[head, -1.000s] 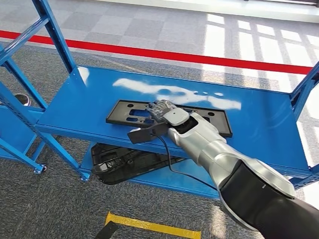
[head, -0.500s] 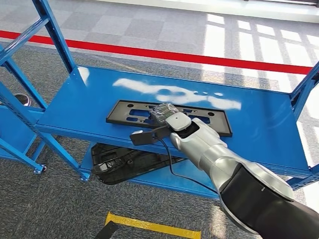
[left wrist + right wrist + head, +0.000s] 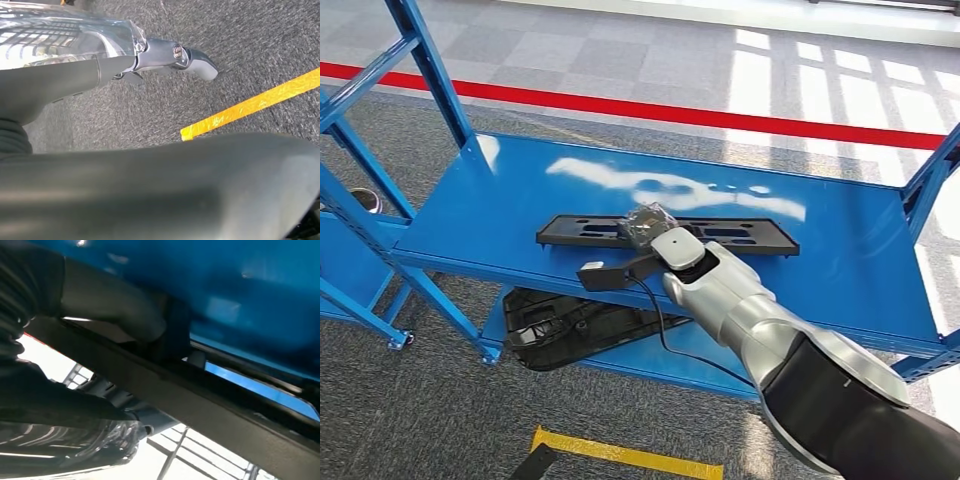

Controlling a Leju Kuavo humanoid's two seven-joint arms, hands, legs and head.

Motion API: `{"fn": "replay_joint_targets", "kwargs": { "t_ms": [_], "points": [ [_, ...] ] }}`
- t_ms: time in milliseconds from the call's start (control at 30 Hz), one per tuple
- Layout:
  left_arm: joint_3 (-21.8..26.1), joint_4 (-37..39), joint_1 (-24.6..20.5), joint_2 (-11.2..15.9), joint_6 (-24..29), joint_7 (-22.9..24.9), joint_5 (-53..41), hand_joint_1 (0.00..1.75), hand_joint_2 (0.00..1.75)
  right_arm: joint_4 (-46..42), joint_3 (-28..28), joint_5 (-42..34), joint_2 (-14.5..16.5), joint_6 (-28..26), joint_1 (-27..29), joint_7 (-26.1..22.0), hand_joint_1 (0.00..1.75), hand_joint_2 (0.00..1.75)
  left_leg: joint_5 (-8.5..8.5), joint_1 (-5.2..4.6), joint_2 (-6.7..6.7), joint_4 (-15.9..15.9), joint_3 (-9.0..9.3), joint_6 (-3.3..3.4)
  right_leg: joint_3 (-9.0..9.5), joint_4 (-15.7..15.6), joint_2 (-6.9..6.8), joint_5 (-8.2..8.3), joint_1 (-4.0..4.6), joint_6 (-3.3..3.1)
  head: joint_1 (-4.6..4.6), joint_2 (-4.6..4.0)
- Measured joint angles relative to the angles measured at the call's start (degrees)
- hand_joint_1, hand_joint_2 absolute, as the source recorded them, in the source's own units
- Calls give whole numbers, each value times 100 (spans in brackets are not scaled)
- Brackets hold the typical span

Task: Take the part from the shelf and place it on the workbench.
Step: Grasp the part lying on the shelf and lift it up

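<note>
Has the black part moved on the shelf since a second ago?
Yes. The part has tipped up off the blue shelf, its near edge raised by the right hand.

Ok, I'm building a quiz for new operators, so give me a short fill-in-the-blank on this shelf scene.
1. The flat black part lies on the ____ tier of the blue shelf.
2. The ____ hand grips the part's near edge.
3. A second black part lies on the ____ tier.
4. The floor behind the shelf carries a ____ line.

Missing words: upper; right; lower; red
</note>
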Motion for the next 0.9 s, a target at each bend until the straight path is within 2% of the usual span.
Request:
{"fn": "replay_joint_targets", "kwargs": {
  "t_ms": [200,400,467,600,767,900],
  "points": [
    [1,-1,9,-1,-2,-9,18,0,0,-64,-109,-189,-44,-487,235,-119,175,175,0,0,0,0,1,0,2,0,0,0,0,0,0,0],
    [15,0,30,1,13,-78,58,0,0,-433,-803,-1183,-122,-785,708,-1173,175,175,-1,0,1,0,6,0,5,0,4,0,0,0,-2,0],
    [41,1,45,2,32,-108,120,0,0,-794,-1046,-1599,-172,-654,936,-1509,175,175,-2,2,1,0,8,0,8,0,3,-1,0,-1,-1,0],
    [122,-1,89,5,59,-195,243,0,0,-2065,-1500,-2633,-401,-90,1513,-1964,175,175,-4,5,2,-1,22,-2,19,-2,3,-5,0,-1,-1,0],
    [194,0,124,33,61,-290,312,0,0,-3804,-1850,-3913,-766,496,2136,-2203,175,175,-17,5,4,-3,55,-1,49,-4,7,-10,0,-1,-2,0],
    [238,-1,127,47,72,-303,323,0,0,-4828,-1969,-4491,-976,681,2448,-2259,175,175,-20,5,4,-3,71,1,65,-5,5,-13,0,-3,-2,0]
  ]
}}
